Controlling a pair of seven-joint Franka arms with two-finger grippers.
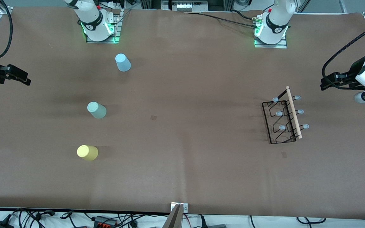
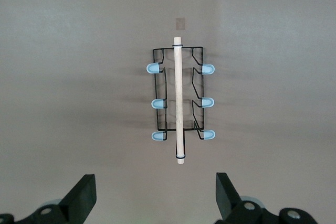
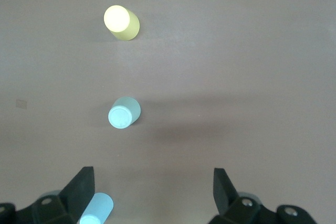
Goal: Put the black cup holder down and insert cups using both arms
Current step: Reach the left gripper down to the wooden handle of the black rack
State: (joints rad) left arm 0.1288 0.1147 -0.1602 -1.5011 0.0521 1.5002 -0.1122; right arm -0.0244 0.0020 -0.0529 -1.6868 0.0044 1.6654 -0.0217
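The black cup holder (image 1: 293,112) rests on the brown table toward the left arm's end, its wooden rod on top and its blue-tipped pegs pointing outward. My left gripper (image 1: 325,85) hangs open above the table beside it. The left wrist view shows the holder (image 2: 178,98) ahead of the open, empty left gripper (image 2: 156,198). Three cups stand toward the right arm's end: light blue (image 1: 123,62) farthest from the front camera, mint green (image 1: 96,110) in between, yellow (image 1: 87,152) nearest. My right gripper (image 1: 24,79) is open and empty above that end. The right wrist view shows yellow (image 3: 122,22), mint (image 3: 124,113) and blue (image 3: 97,208) cups.
Two small dark square marks lie on the table, one mid-table (image 1: 153,117) and one just nearer the front camera than the holder (image 1: 284,154). A metal bracket (image 1: 178,209) and cables sit at the table's near edge. Both arm bases (image 1: 98,27) (image 1: 272,30) stand at the farthest edge.
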